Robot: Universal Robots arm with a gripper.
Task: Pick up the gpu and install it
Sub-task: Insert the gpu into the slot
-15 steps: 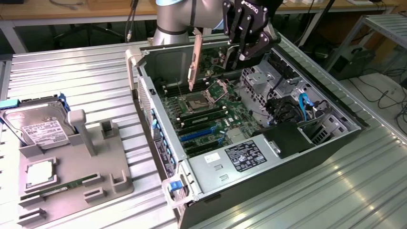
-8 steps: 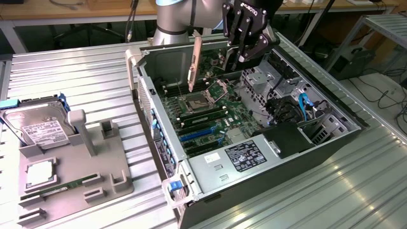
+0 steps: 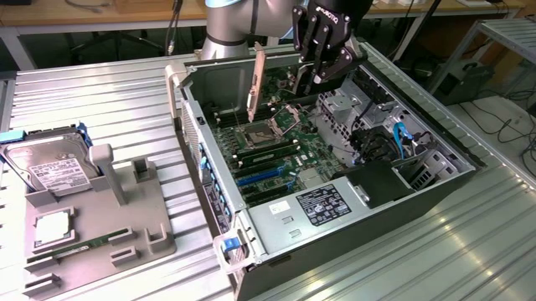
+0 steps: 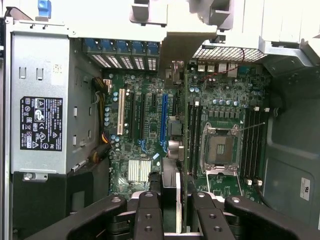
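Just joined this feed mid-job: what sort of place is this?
Probably a robotics lab bench for PC assembly: an open computer case on a metal table, the gripper holding the gpu over it, a grey fixture with a hard drive.

Arm [image 3: 228,25] cut off by exterior view's upper edge; gpu [image 4: 185,150] edge-on, near end hidden inside claw [image 4: 175,200].

An open computer case [image 3: 335,251] lies on a ribbed metal table [image 3: 109,88]. Inside the case sit a green motherboard [image 3: 280,153] and a silver power supply [image 3: 314,210]. Beside the case, toward the exterior view's left, a grey holder [image 3: 125,232] carries a hard drive [image 3: 50,164] and a memory stick [image 3: 88,243].
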